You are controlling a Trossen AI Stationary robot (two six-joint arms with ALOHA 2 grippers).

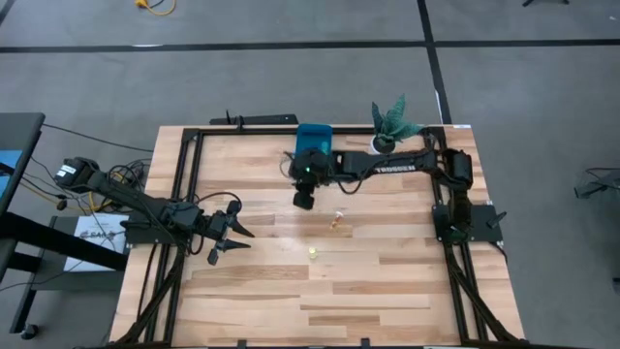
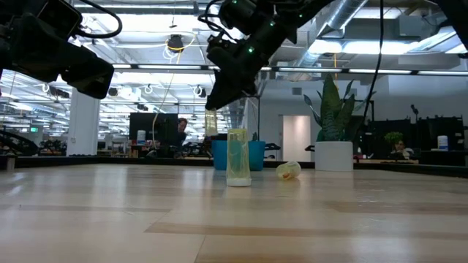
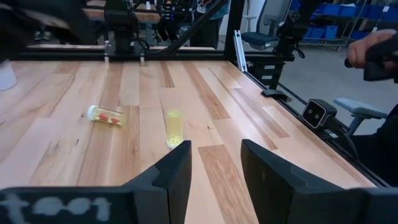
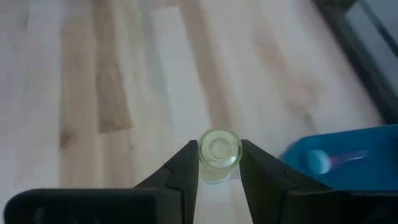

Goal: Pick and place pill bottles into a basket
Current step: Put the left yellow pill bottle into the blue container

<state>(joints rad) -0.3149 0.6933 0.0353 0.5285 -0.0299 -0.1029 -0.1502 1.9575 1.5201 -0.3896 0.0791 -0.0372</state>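
Observation:
My right gripper [image 1: 304,201] hangs over the table just near of the blue basket [image 1: 313,136] and is shut on a pale yellow-green pill bottle [image 4: 219,154]. The basket's corner [image 4: 348,163] shows in the right wrist view with a pink bottle [image 4: 323,162] inside. A pale yellow bottle [image 1: 313,252] stands upside down on its cap on the table; it also shows in the left wrist view [image 3: 175,127]. An orange-tinted bottle [image 1: 336,221] lies on its side. My left gripper [image 1: 231,239] is open and empty left of them. My right gripper pinches the bottle's upper part just under its round top [image 4: 219,149] between its two fingers [image 4: 186,165]. The fingers point down from above. The bottle is upright and lifted clear of the table.
A potted plant [image 1: 392,126] in a white pot stands right of the basket at the far edge. A black frame [image 1: 194,155] rims the table. A person's hand [image 3: 372,53] shows beyond the table's edge in the left wrist view.

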